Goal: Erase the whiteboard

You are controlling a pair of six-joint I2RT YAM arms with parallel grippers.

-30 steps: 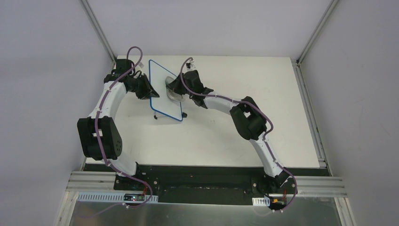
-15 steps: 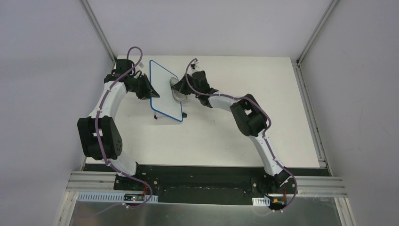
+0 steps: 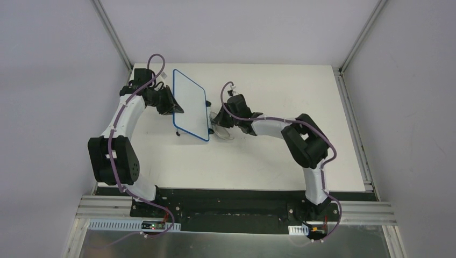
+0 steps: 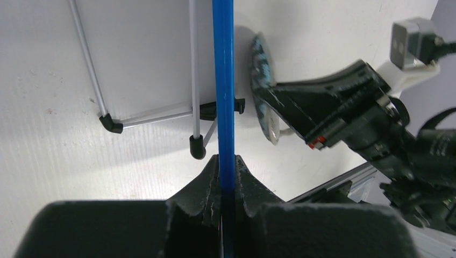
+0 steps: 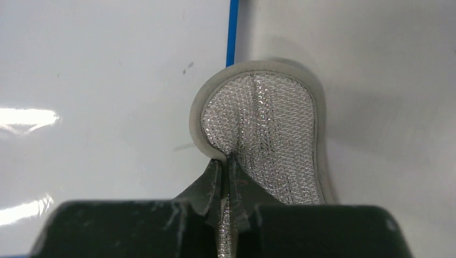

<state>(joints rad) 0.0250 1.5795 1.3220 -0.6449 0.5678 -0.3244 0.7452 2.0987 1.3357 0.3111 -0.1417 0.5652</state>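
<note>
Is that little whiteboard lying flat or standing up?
Standing, tilted: the whiteboard rests on its wire legs, and the left gripper pinches its blue rim.

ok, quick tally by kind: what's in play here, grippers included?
whiteboard: 1
wiping pad, silver mesh with a grey rim: 1
grippers: 2 (left gripper shut on the whiteboard's blue rim, right gripper shut on the wiping pad)
Total: 4

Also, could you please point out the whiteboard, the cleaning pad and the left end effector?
whiteboard (image 3: pixel 191 106): top external view, white face.
cleaning pad (image 5: pixel 261 134): right wrist view, silver mesh.
left end effector (image 4: pixel 226 164): left wrist view, between its fingertips.
</note>
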